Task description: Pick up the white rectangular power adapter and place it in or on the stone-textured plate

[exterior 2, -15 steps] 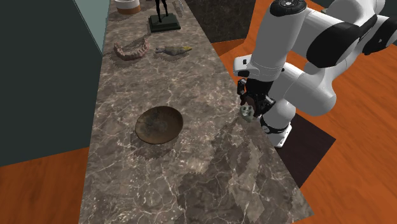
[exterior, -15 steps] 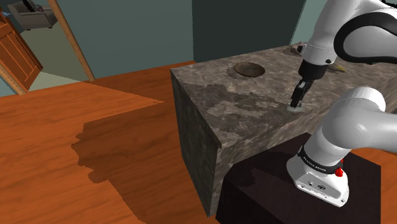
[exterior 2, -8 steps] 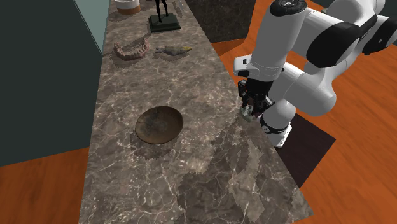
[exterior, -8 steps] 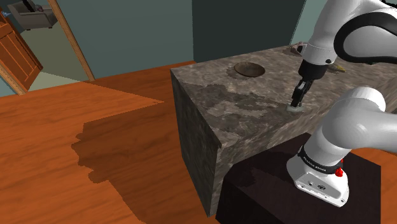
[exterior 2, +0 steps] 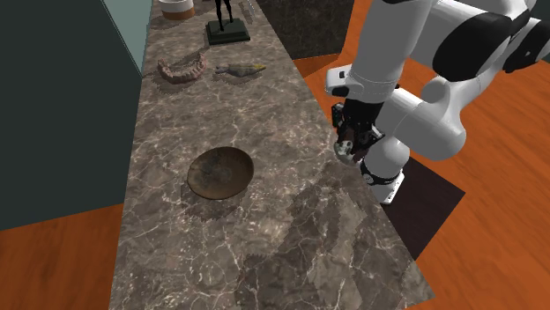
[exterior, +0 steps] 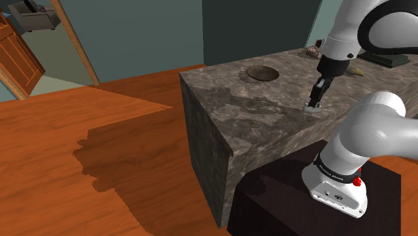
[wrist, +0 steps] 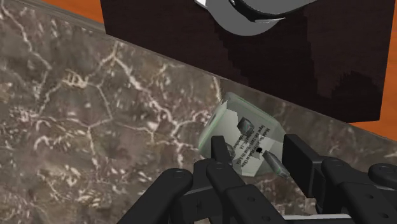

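Clamping the pale, boxy power adapter (wrist: 245, 135) in the black gripper (wrist: 257, 159), with the fingers (wrist: 220, 151) drawn in against two of its sides and stopped by its body short of meeting. Carrying it tilted, its printed face turned up toward the wrist camera. Hanging low over the marbled counter (exterior 2: 264, 255), close to the edge facing the dark stand (exterior: 274, 201), at the second exterior view's right. Hovering, by the look of it, just off the stone, though not managing to tell a thin gap from light contact.

Judging the grasp as made and the lift as barely started, if at all. Leaving the larger part of the job undone:
- raising the adapter well clear of the counter;
- crossing toward the second exterior view's left to the shallow brown plate (exterior 2: 220, 173), sitting well apart from the adapter and holding nothing;
- lowering over the plate and letting go.

Reading the same layout in the shoulder view: gripper (exterior: 315, 100) and adapter (exterior: 312, 107) at the near right of the countertop, plate (exterior: 262, 72) farther back and to the left. Finding only bare stone between the two, so expecting an unobstructed carry.
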